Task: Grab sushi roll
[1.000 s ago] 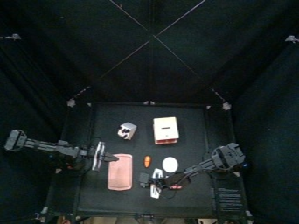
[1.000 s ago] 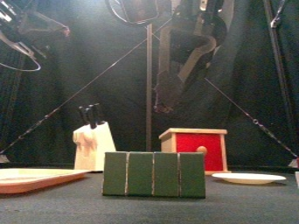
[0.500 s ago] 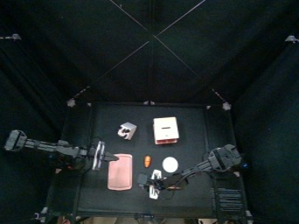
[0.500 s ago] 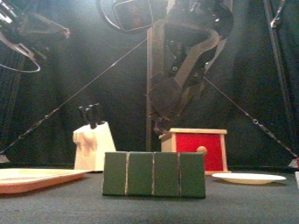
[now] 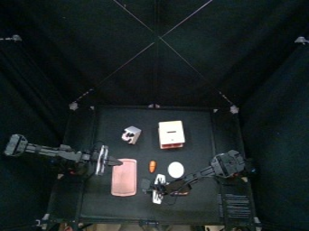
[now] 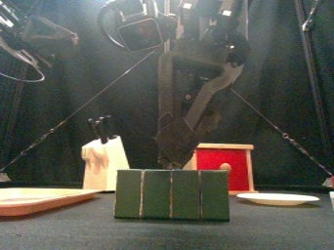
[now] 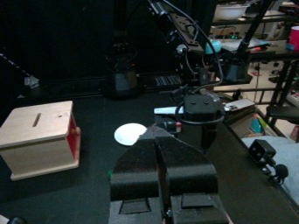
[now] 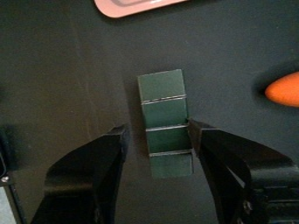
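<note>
Straddling the sushi roll [image 8: 165, 122], right gripper [image 8: 158, 144] has jaws spread wide, one either side of the roll's near end, gap visible only on the left side, nothing held. Roll is a dark green block of four segments, lying flat on the table [image 5: 200, 122] near its front edge; front view shows it [image 6: 173, 194] dead centre and large, with the right arm coming down just behind it. From above the roll [image 5: 157, 194] is mostly under the right gripper [image 5: 158, 189], so its outline is hard to make out there. Relative to the roll: pink tray [image 5: 123, 177] just to the left as seen from above, small orange piece [image 5: 152, 167] just behind it, white plate [image 5: 176, 169] behind and slightly right, red-and-white box [image 5: 173, 133] well behind, knife block [image 5: 129, 134] well behind and left. Right wrist view also catches the tray's edge [image 8: 146, 6] beyond the roll's far end and the orange piece [image 8: 284, 88] off to the right of the roll. Front view: tray [image 6: 39, 199] left of the roll, plate [image 6: 275, 199] right, box [image 6: 217, 168] and knife block [image 6: 104, 163] behind. Left gripper [image 7: 163, 166] has jaws pressed together with nothing between them; that arm sits well left of the roll, beside the tray, pointed toward the right arm.
</note>
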